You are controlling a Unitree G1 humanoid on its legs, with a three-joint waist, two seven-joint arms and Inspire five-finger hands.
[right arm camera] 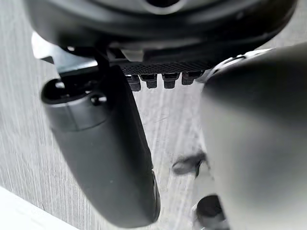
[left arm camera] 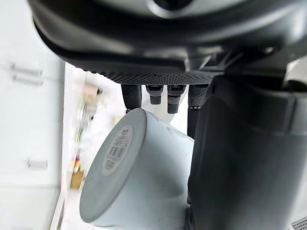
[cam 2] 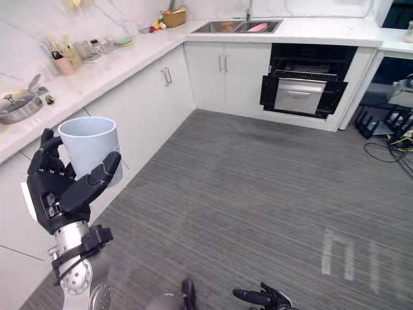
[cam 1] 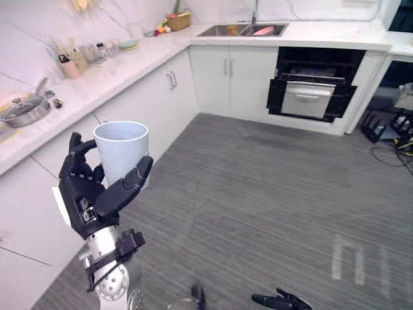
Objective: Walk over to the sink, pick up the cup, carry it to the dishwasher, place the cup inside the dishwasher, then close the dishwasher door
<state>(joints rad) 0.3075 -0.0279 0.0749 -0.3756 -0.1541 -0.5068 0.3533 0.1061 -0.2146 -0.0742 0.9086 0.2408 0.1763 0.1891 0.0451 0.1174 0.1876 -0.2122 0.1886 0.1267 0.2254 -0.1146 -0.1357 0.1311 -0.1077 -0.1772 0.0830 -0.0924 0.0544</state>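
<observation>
The left arm comes up from the lower left with its forearm nearly vertical. The left hand (cam 1: 87,197) is raised in front of the white cupboards (cam 1: 155,97) under the left-side tabletop (cam 1: 97,81). This hand is clasped round the cup (cam 1: 121,152): the thumb (cam 1: 132,184) lies slanted across the near wall and the fingers (cam 1: 76,150) curl round the far side. The cup is pale blue-grey. It is held upright with its mouth open to the top, and it is clear of the tabletop and above the grey striped floor (cam 1: 258,187).

In the left wrist view the cup's flat underside is turned toward the camera. It carries a white sticker (left arm camera: 117,146) with a barcode and a few lines of print too small to read.

The right hand (cam 1: 281,300) hangs low at the bottom edge of the head views, over the floor. Its fingers are loosely extended and it holds nothing.

Well away across the room, the sink (cam 1: 242,30) is set in the far tabletop. The dishwasher (cam 1: 310,84) beside it shows a dark open cavity and a silver front panel. On the left-side tabletop stand a lidded pot (cam 1: 22,110) and, at the far corner, a basket (cam 1: 179,20).
</observation>
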